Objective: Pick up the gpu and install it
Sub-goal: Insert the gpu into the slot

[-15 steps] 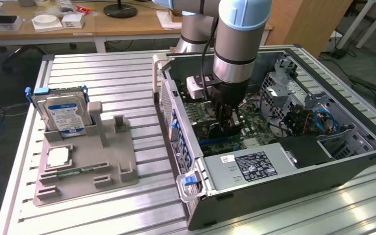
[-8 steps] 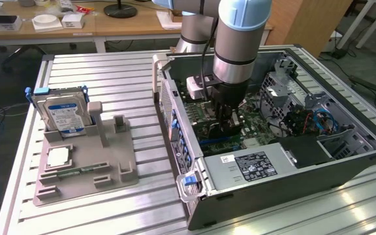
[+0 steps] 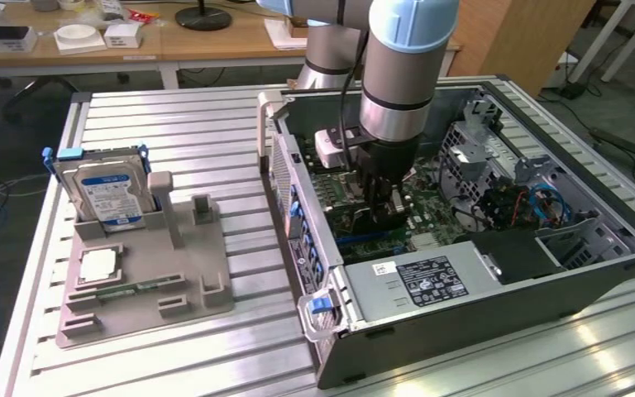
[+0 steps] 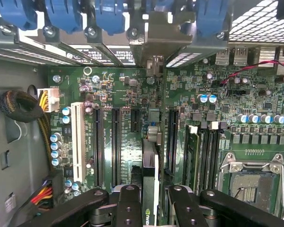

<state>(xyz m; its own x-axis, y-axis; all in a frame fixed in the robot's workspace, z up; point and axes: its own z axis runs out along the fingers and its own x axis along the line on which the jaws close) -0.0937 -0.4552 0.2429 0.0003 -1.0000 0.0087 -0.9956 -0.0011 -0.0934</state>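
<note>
I had the slatted aluminium bench (image 3: 163,124) under everything, and on it the open computer case (image 3: 582,281) lay on its side, the biggest thing beside my arm (image 3: 406,58). The arm reached straight down into the case, so the end effector (image 3: 379,217) sat low over the green motherboard (image 4: 109,90). In the wrist view the end effector (image 4: 150,201) had its two black fingers (image 4: 128,205) pressed against either face of the gpu (image 4: 150,189), a thin dark card standing on edge between them, its pale metal bracket (image 4: 155,64) at the far end up against the case's rear slot openings. The card stood upright over the motherboard in line with one of the long black expansion slots (image 4: 115,142); I could not tell whether its edge was seated in a slot.

Just below the end effector in the exterior view sat the silver power supply (image 3: 417,285) with its black label. Well away, toward the exterior view's left, the grey parts holder (image 3: 146,281) rested on the bench, carrying a hard drive (image 3: 108,194) with a blue label standing upright at its far end. To one side of the held card I saw the open CPU socket (image 4: 248,182), and on the other side a white slot (image 4: 77,142) and a row of blue-topped capacitors (image 4: 56,149).
</note>
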